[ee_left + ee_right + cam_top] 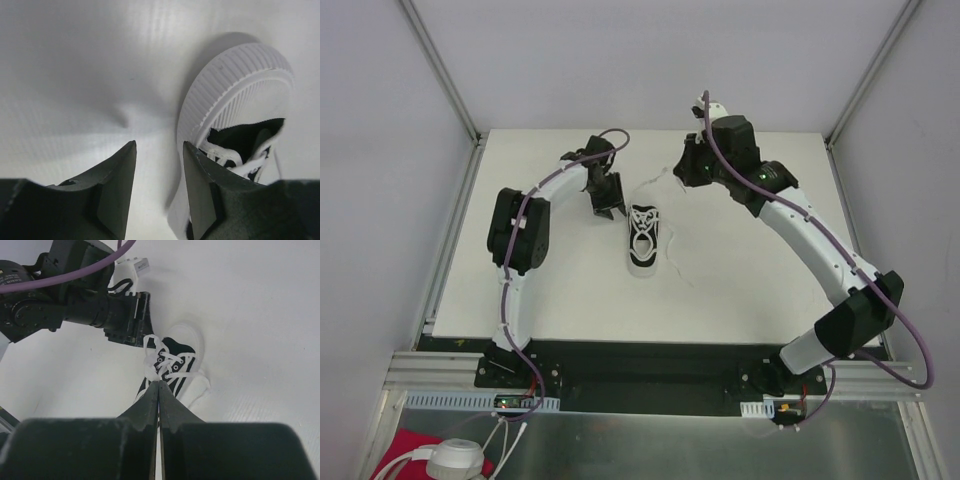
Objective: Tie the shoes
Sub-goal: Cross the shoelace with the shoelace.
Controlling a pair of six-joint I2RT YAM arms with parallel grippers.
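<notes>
Top external view: a small black sneaker with white sole (643,240) lies mid-way on the white table (550,290), long axis near-to-far, toe toward the near edge.
The left gripper (159,146) gapes empty beside it; the right gripper (159,385) is pressed closed at the thin white laces (148,362), and whether it pinches one is unclear.

the right pincer (159,386), fingers pressed together, points at the white laces (165,364) of the black sneaker (179,347).

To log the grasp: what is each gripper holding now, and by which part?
Right gripper seemingly pinches a white lace just above the shoe. Left gripper open, holding nothing.
</notes>
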